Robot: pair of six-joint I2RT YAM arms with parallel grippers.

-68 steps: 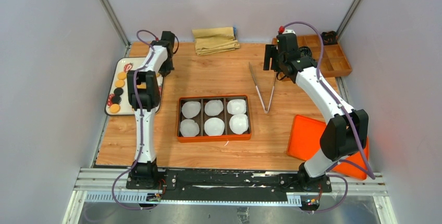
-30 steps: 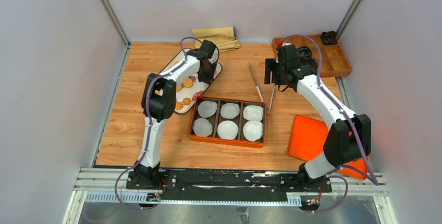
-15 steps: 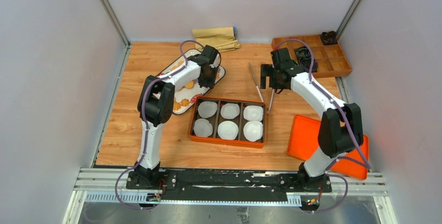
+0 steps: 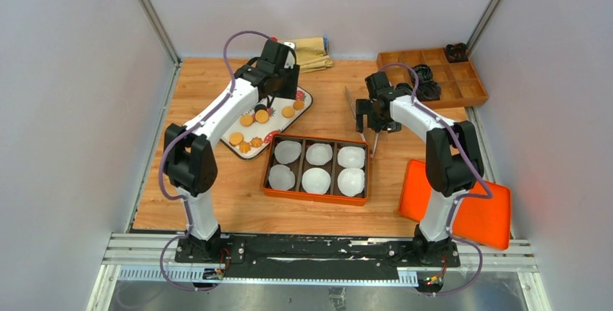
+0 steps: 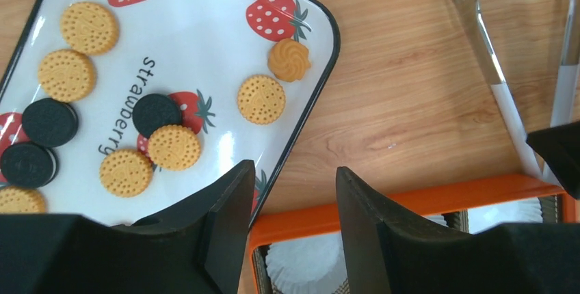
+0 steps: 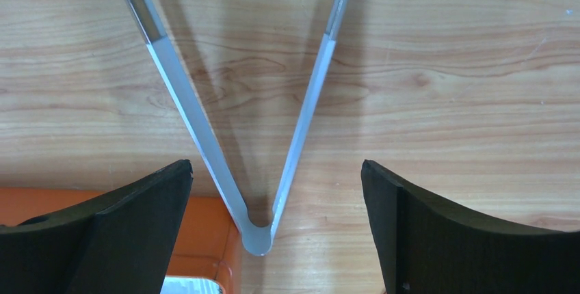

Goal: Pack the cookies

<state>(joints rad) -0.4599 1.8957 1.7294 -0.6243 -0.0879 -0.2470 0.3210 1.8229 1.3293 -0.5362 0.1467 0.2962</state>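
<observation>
The cookies, golden rounds with a few black ones, lie on a white strawberry-print tray just left of the orange box, whose compartments hold white paper cups. The left wrist view shows the cookies on the tray. My left gripper hangs open and empty above the tray's right edge and the box rim. My right gripper is wide open, its fingers either side of the joined end of the metal tongs on the table.
A folded tan cloth lies at the back. A wooden compartment organiser sits in the back right corner. An orange lid lies at the front right. Grey walls close in both sides.
The left gripper has opened, let go of the tray beside the box and lifted back. The right gripper has opened wider and moved left and down over the tongs.
</observation>
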